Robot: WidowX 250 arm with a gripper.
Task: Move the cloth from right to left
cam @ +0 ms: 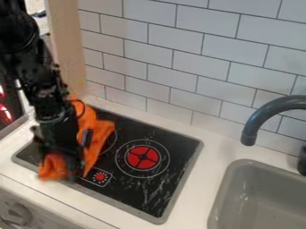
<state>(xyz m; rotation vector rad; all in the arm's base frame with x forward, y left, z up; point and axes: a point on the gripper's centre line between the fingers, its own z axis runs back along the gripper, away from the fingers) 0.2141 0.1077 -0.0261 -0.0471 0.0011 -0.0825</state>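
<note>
My gripper (62, 154) hangs low over the left part of the stove top, in front of the orange cloth. The cloth (99, 139) is bunched and creased, showing behind and to the right of the gripper and also at its lower left. Part of the cloth is hidden by the gripper and arm, and I cannot tell whether it is held.
The black stove top (156, 188) has a grey rim and a red-centred burner (142, 157). A grey sink (222, 192) lies to the right under a dark curved faucet (258, 117). White tiled wall (197, 67) stands behind; a knob (18, 214) is at the lower left.
</note>
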